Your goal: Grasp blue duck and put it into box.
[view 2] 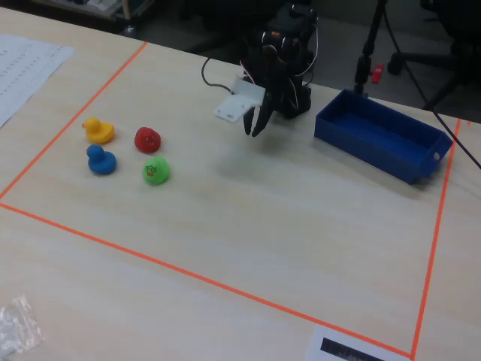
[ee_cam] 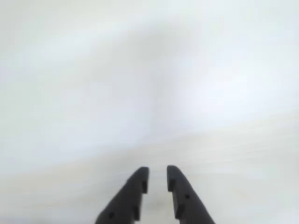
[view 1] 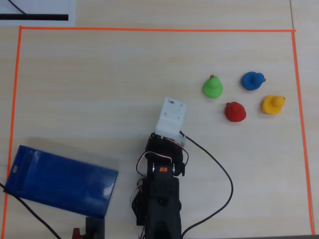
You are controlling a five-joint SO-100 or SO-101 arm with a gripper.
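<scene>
Fingertips of the gripper (ee_cam: pixel 157 179) are seen at the bottom middle of the wrist view, black and close together, with only a thin gap left between them. Nothing is held in that gap. Past the tips only blurry pale table is shown, so no duck is caught in that view.

In the fixed view the gripper (view 2: pixel 257 128) is found near the top middle of the frame, pointed down and hung above the table (view 2: pixel 248 226). In the overhead view the fingers are hidden under the white wrist block (view 1: pixel 171 117), near the middle of the frame.

From there the blue duck (view 1: pixel 252 80) is found toward the upper right of the overhead view, well apart from the arm. It is the farthest of the ducks along the top of the group. The green duck (view 1: pixel 213 87) is set to its left and the red duck (view 1: pixel 235 111) below and left of it, so both lie closer to the arm. The yellow duck (view 1: pixel 272 104) is just below and right of it.

The box (view 1: pixel 60 180) is kept in the lower left of the overhead view, on the other side of the arm from the ducks.

It is judged that the fingers must be opened wider and sent up and right, past the green and red ducks, before the blue duck can be grabbed.
</scene>
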